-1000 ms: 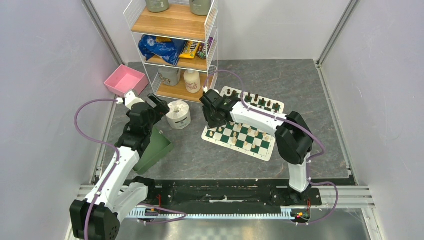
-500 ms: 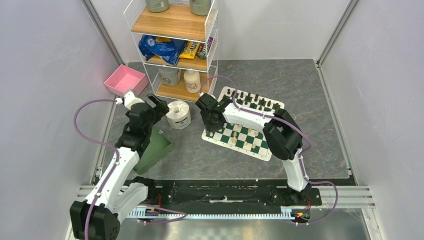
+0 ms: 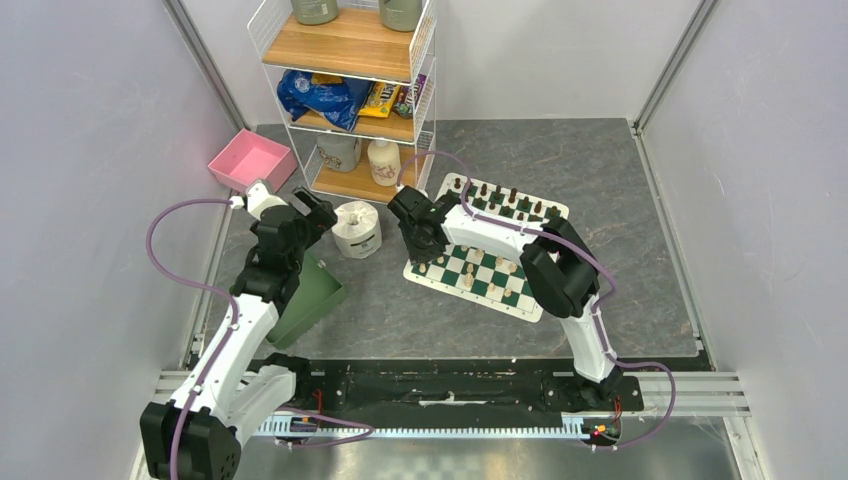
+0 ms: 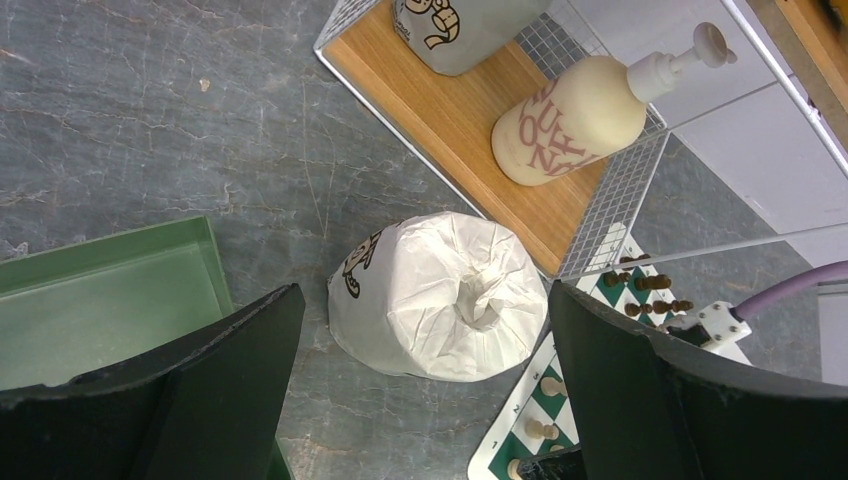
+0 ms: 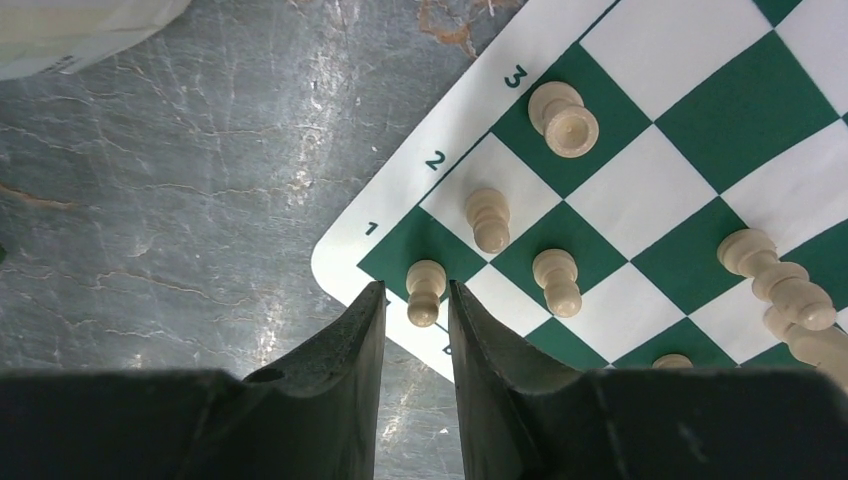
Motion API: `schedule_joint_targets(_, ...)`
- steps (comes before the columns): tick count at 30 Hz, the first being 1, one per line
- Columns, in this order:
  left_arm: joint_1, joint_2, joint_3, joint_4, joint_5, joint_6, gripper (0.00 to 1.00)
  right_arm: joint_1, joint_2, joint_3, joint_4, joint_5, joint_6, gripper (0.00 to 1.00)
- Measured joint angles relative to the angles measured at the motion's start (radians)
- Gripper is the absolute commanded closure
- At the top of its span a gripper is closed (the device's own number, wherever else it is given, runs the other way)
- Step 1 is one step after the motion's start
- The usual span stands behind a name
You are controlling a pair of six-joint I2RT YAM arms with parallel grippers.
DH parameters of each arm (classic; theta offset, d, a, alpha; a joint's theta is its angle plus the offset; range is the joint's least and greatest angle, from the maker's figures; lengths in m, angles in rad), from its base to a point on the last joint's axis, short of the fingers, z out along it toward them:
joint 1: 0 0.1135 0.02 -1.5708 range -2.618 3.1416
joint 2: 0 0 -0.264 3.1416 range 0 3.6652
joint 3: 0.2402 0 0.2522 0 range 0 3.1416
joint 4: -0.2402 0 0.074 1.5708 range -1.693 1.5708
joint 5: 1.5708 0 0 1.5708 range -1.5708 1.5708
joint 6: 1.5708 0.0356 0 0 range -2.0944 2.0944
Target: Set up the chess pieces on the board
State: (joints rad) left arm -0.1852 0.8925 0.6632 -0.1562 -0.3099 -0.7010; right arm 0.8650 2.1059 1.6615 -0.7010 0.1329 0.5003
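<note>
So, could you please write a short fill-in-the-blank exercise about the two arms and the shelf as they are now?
1. The right end effector straddles a ___ chess piece on the corner square of the board.
2. The left end effector hangs wide ___ above the toilet roll.
3. The pump bottle stands on the ___ shelf of the rack.
Missing words: cream; open; bottom.

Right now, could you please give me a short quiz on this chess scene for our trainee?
1. True or false: the left end effector is open.
2. What sits between the fingers of the right end effector? A: a cream pawn; B: a dark pawn; C: nothing.
3. Which rank numbers show on the border of the board in the right wrist view?
Key: 1 true; 2 A; 3 the numbers 1, 2, 3.
</note>
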Motion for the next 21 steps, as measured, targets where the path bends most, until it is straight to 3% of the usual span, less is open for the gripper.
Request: schedule_joint_targets(21,0.005,-0.003,-0.003,0.000,0.000,0.000,0.00,0.003,0.019,0.000,-0.020,-0.002,-0.005,0.78)
